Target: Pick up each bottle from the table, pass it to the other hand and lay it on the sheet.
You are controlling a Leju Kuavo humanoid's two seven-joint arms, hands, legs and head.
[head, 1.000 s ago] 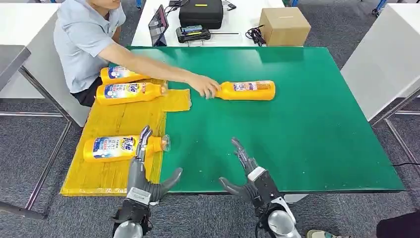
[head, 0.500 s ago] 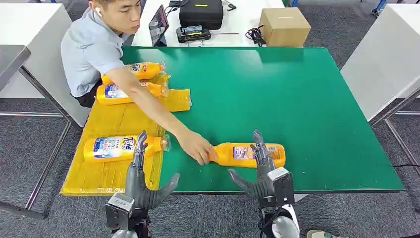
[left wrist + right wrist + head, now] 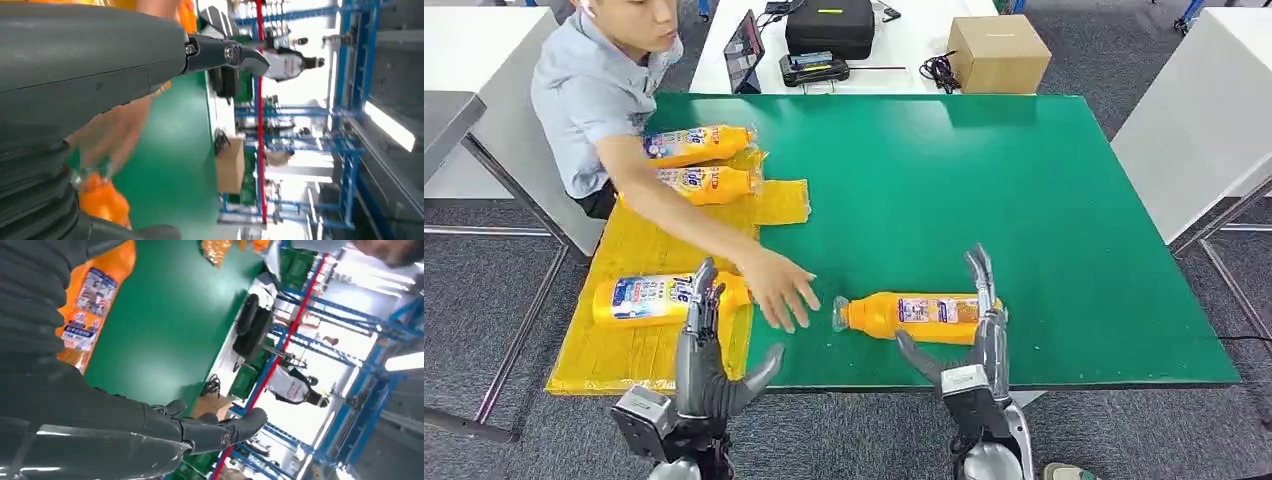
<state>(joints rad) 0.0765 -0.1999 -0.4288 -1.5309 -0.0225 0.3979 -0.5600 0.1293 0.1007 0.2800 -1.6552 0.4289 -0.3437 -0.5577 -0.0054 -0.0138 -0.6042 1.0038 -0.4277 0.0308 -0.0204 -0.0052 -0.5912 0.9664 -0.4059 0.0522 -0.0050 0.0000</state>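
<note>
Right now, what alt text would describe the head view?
An orange bottle lies on the green table at the open right robot hand. A person's hand hovers beside it; three more bottles lie on a yellow sheet.

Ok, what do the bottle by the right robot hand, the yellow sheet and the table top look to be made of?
Bottle: seemingly glossy orange plastic with a printed label and a clear cap, judging by its sheen. Yellow sheet: probably thin plastic film or coated paper; it lies wrinkled with fold lines. Table top: a matte green surface, flat and even, perhaps a mat or painted board; the material is unclear.
</note>
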